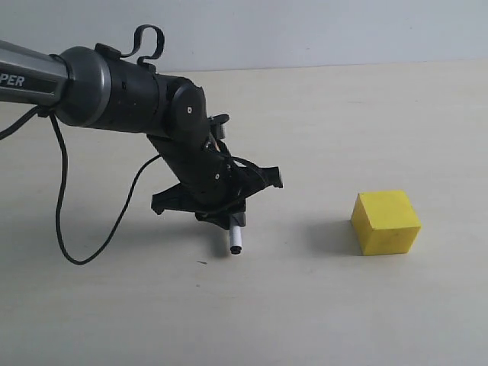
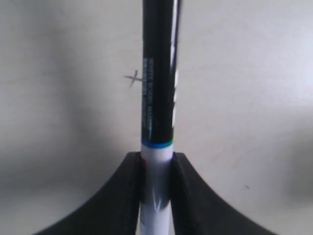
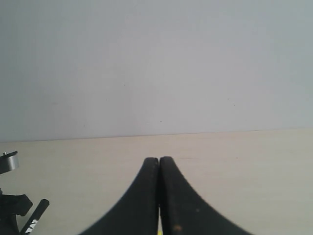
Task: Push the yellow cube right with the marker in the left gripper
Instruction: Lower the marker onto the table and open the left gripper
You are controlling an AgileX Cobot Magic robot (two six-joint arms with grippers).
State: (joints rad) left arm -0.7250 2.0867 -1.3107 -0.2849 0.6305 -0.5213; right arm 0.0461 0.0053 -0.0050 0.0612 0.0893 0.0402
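My left gripper (image 1: 229, 219) hangs low over the table, left of centre, shut on the marker (image 1: 235, 239). The marker's white stub with a black end points down, just above the surface. In the left wrist view both black fingers of the gripper (image 2: 156, 161) clamp the white barrel, and the marker's black half (image 2: 157, 83) with white marks runs on beyond them. The yellow cube (image 1: 386, 222) sits on the table to the right, well apart from the marker tip. My right gripper (image 3: 159, 160) is shut with nothing in it. It points across the table at the wall and is outside the exterior view.
A black cable (image 1: 69, 221) loops down from the grey arm (image 1: 30, 75) onto the table at the left. A small dark mark (image 2: 132, 78) is on the tabletop near the marker. Dark parts of the left arm (image 3: 11, 210) show at the right wrist view's edge.
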